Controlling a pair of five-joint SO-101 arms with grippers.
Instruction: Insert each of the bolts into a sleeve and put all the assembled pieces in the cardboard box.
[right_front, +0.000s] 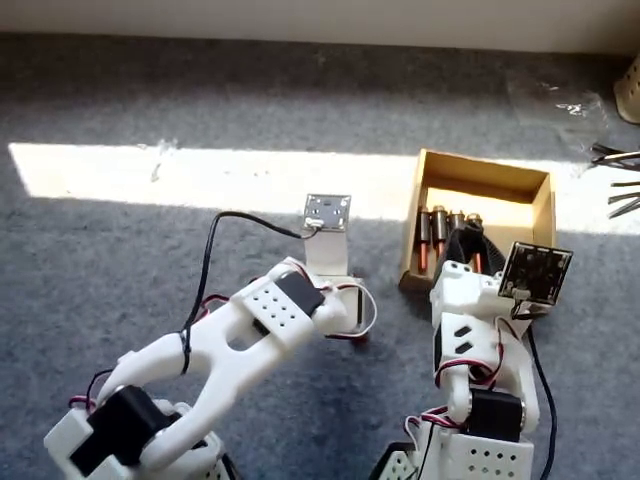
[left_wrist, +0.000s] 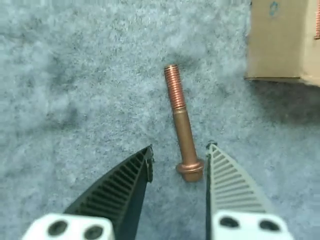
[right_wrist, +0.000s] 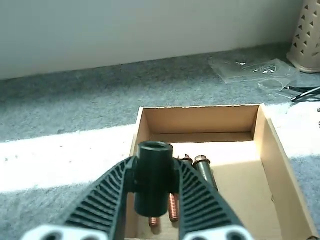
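The brown cardboard box (right_front: 485, 172) holds assembled pieces (right_front: 437, 232). At its edge the right pincer (right_wrist: 152, 170) pinches a black cylindrical sleeve (right_wrist: 154, 180), bore free for insertion; the spread left pincer (left_wrist: 180, 147) straddles the head of a copper threaded bolt (left_wrist: 181, 117) lying on the grey carpeted bench (left_wrist: 75, 75), ready to grasp.

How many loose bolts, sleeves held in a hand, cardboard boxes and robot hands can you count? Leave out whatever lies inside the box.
loose bolt: 1
sleeve, gripped by the right hand: 1
cardboard box: 1
hands, the left hand and the right hand: 2
Total: 5
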